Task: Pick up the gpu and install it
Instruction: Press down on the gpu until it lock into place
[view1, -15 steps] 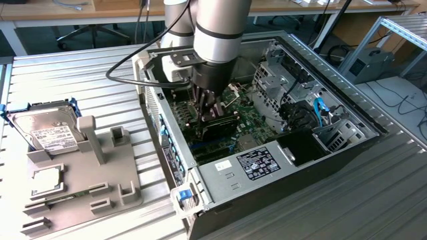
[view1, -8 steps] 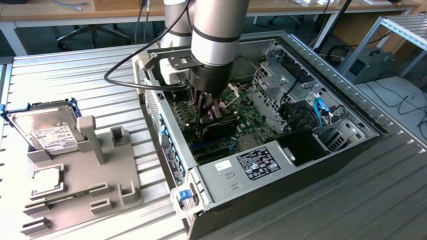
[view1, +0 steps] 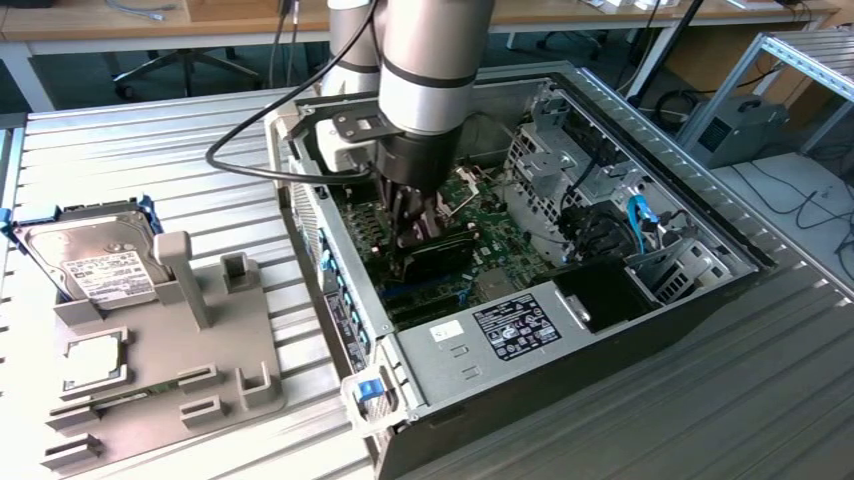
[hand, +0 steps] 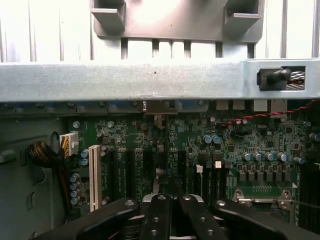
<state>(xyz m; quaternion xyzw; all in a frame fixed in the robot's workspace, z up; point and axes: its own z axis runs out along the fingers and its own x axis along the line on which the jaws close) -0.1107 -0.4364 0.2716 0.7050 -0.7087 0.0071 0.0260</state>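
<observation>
The gpu (view1: 435, 256), a slim black card, stands on edge over the green motherboard (view1: 501, 240) inside the open PC case (view1: 694, 215). My gripper (view1: 407, 212) reaches down into the case from above and is shut on the card's top edge. In the wrist view the black fingers (hand: 157, 217) are pressed together, and the gpu (hand: 162, 167) shows edge-on as a thin dark strip running away from them, among the expansion slots. Whether the card is seated in a slot I cannot tell.
A grey parts holder (view1: 200, 350) on the exterior view's left carries a silver hard drive (view1: 100, 265) and a square CPU chip (view1: 91, 362). The power supply (view1: 514, 325), drive cages (view1: 561, 150) and blue cables (view1: 641, 222) crowd the case. The case wall (hand: 150, 80) lies ahead of the fingers.
</observation>
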